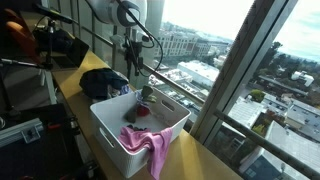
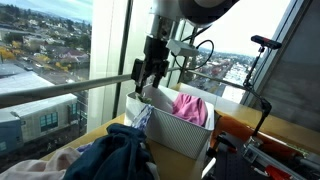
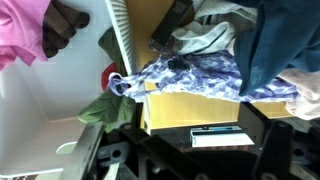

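Locate the gripper (image 2: 148, 86) above one end of the white laundry basket (image 1: 108, 128). In both exterior views it hangs just over the rim. The blue-and-white patterned cloth (image 3: 195, 75) lies draped across that rim, partly inside the basket and partly over the wooden ledge (image 3: 190, 112). You can tell from the wrist view that the fingers stand open and do not pinch the cloth. Note the pink garment (image 1: 146, 143) hanging over the opposite rim. A red item (image 3: 113, 75) and a green cloth (image 3: 100, 110) lie inside the basket. A pile of dark blue clothes (image 2: 115, 155) rests on the ledge just beside the basket.
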